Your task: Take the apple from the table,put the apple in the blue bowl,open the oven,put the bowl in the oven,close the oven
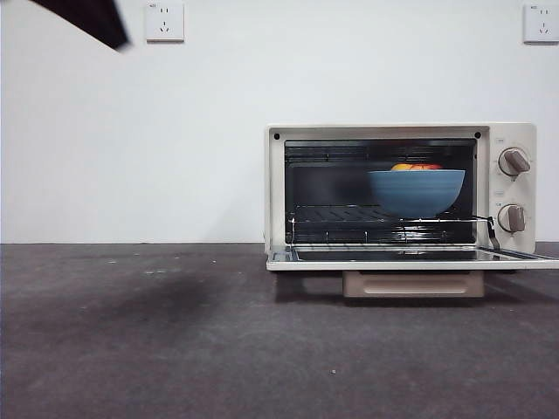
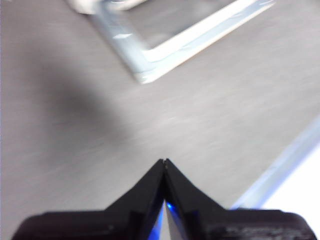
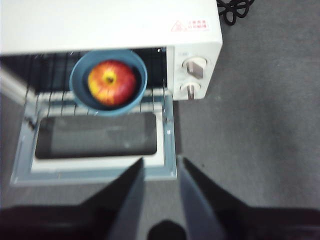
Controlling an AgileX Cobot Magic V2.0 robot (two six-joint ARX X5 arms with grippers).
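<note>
Right now the apple (image 3: 112, 82) sits in the blue bowl (image 1: 417, 192) on the wire rack inside the oven (image 1: 400, 199), door (image 3: 95, 145) folded flat. Above that door hangs the right gripper (image 3: 161, 165), jaws apart and empty; the left gripper (image 2: 164, 163), pinched closed, hovers over the table (image 1: 175, 340).

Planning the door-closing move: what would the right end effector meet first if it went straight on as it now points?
Likely the oven's open door, near its front edge just ahead of the right end effector. Depth is unclear. The blue bowl with the apple sits farther in.
</note>
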